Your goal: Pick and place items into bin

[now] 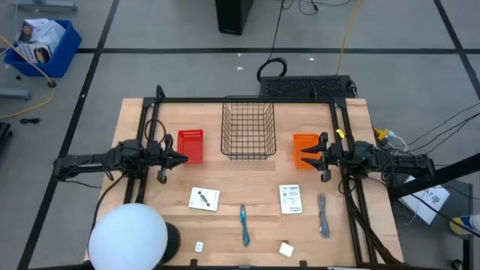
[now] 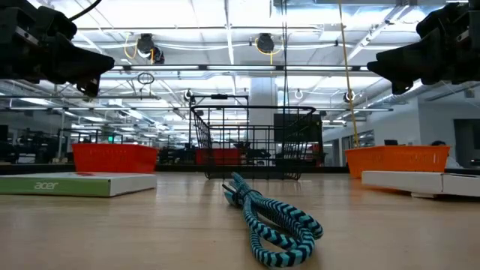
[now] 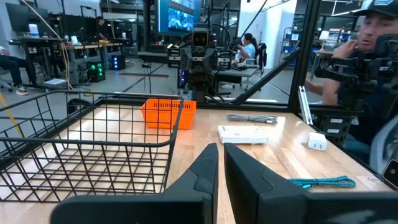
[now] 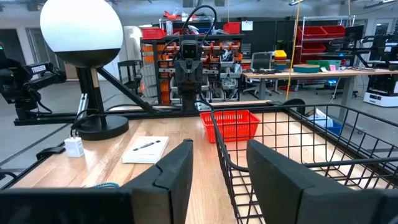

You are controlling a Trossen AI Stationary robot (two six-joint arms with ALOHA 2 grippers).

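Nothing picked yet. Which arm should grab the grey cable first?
Right, probably. The grey cable lies at the table's right side, just in front of the right gripper. The left gripper hovers across the wire basket, farther away.

This is a robotics lab or workshop in a big industrial hall. The wooden desk [image 1: 247, 225] stands on a grey concrete floor [image 1: 150, 30] that is marked with dark tape lines. In the right wrist view, shelves with red storage bins [image 4: 323, 37] stand at about 2 o'clock, and work benches with equipment are near them. The left wrist view shows monitors [image 3: 180, 15], more benches and seated people [image 3: 249, 46] in the background. The low view shows long ceiling lights [image 2: 225, 30] and hanging cables [image 2: 345, 52].
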